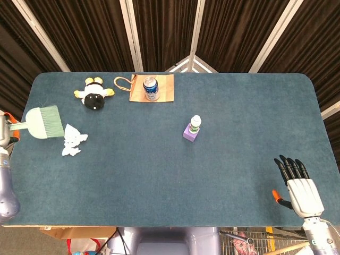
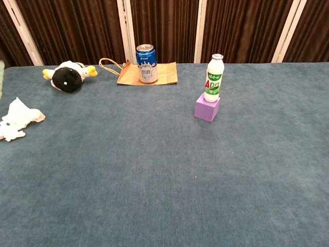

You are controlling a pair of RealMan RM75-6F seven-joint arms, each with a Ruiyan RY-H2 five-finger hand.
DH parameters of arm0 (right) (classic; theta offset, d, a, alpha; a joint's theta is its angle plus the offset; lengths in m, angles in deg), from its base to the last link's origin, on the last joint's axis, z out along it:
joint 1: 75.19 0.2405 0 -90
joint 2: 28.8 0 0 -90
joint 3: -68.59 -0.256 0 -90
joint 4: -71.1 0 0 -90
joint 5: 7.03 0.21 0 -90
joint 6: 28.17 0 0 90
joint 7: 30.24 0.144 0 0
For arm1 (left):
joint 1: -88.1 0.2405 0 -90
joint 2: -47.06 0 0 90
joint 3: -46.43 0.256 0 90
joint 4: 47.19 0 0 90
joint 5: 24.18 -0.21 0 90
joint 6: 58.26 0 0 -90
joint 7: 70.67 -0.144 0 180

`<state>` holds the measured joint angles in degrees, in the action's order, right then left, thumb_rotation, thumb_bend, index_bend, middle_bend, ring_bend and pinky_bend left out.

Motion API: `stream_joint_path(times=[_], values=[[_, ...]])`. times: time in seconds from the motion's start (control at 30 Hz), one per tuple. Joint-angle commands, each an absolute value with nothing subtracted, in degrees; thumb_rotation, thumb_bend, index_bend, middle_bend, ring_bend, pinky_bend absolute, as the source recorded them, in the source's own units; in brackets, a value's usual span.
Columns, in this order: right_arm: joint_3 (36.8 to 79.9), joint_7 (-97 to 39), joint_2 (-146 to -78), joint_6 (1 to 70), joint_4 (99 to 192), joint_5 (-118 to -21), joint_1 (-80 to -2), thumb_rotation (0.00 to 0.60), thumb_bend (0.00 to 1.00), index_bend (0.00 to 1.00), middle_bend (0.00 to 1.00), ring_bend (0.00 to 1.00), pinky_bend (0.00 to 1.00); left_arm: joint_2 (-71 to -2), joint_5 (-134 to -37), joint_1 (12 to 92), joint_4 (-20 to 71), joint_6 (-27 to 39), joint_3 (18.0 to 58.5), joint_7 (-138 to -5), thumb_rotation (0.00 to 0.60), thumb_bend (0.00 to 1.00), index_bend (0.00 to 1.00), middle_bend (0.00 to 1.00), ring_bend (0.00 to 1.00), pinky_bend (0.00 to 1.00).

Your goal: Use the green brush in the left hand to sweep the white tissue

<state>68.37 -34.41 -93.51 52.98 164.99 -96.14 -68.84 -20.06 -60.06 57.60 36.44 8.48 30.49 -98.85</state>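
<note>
Table (image 1: pixel 212 175): we see the white tissue (image 1: pixel 71 143) crumpled near its left edge.
Green brush (image 1: pixel 44 121): grasped by our left hand (image 1: pixel 3 133) at the frame edge, bristles just beside the tissue.
Right hand (image 1: pixel 297 183): released, fingers spread.
Risk: we judge a high pass could miss.
Views: only the head view shows hands and brush.

The table (image 1: pixel 223 159) is dark teal. At the left edge, the brush (image 1: pixel 45 122) is pale green; the tissue (image 1: pixel 72 142) beside it is white. Upper left, the plush toy (image 1: pixel 94 95) is black, white and yellow; the can (image 1: pixel 151 88) is blue on a tan paper bag (image 1: pixel 164 87). At centre, a white, green-labelled bottle (image 2: pixel 214 78) tops a purple block (image 2: pixel 207 109).
</note>
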Motion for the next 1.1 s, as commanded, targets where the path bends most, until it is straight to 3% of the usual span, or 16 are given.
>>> stream_joint_path(times=[0.03, 0.3, 0.4, 0.47, 0.6, 0.7, 0.73, 0.8, 0.97, 1.1], values=[[68.4, -34.3, -93.5, 52.9, 165.0, -96.1, -68.8, 0.6, 0.32, 0.0, 0.0, 0.0, 0.01, -15.9, -69.1, 61.2, 44.0, 10.8, 30.1, -91.4, 0.6, 0.74, 0.78, 1.0, 1.0, 1.0], [68.3, -34.2, -93.5, 52.8, 164.9, -95.9, -68.8, 0.6, 0.32, 0.0, 0.0, 0.0, 0.01, -18.2, -81.6, 64.4, 57.4, 12.7, 38.2, -91.5, 0.6, 0.71, 0.76, 1.0, 1.0, 1.0], [68.3, -34.2, -93.5, 52.9, 164.9, -96.0, -68.8, 0.6, 0.32, 0.0, 0.0, 0.0, 0.01, -20.9, -83.0, 64.6, 59.3, 12.9, 40.4, -93.9, 0.6, 0.67, 0.7, 1.0, 1.0, 1.0], [68.3, -34.3, -93.4, 52.9, 164.9, -96.0, -68.8, 0.6, 0.32, 0.0, 0.0, 0.0, 0.01, -24.2, -83.6, 64.6, 59.5, 13.0, 41.9, -95.9, 0.6, 0.59, 0.6, 1.0, 1.0, 1.0], [68.2, -34.2, -93.3, 52.9, 165.1, -95.7, -68.9, 0.6, 0.32, 0.0, 0.0, 0.0, 0.01, -28.2, -83.8, 64.8, 58.9, 12.7, 44.0, -97.9, 0.6, 0.38, 0.51, 1.0, 1.0, 1.0], [68.2, -33.9, -93.1, 52.8, 165.0, -95.5, -69.0, 0.6, 0.32, 0.0, 0.0, 0.0, 0.01, -29.1, -85.0, 65.5, 57.5, 13.6, 45.2, -98.6, 0.6, 0.12, 0.38, 0.93, 0.97, 1.0], [68.2, -33.8, -93.1, 52.8, 165.0, -95.4, -69.0, 0.6, 0.32, 0.0, 0.0, 0.0, 0.01, -28.8, -85.2, 65.9, 57.1, 13.8, 45.5, -98.6, 0.6, 0.05, 0.33, 0.88, 0.94, 0.98], [68.2, -33.7, -93.0, 52.8, 164.9, -95.5, -69.0, 0.6, 0.32, 0.0, 0.0, 0.0, 0.01, -27.7, -85.4, 66.3, 56.9, 14.0, 45.9, -98.3, 0.6, 0.0, 0.25, 0.76, 0.82, 0.91], [68.3, -33.9, -93.1, 52.7, 165.0, -95.8, -68.9, 0.6, 0.32, 0.0, 0.0, 0.0, 0.01, -21.9, -89.0, 69.5, 58.7, 17.0, 46.2, -90.9, 0.6, 0.0, 0.02, 0.28, 0.39, 0.51], [68.3, -34.4, -93.3, 52.6, 164.7, -96.0, -68.8, 0.6, 0.32, 0.0, 0.0, 0.0, 0.01, -17.2, -101.6, 74.5, 55.9, 24.7, 48.5, -79.7, 0.6, 0.0, 0.0, 0.07, 0.16, 0.33]])
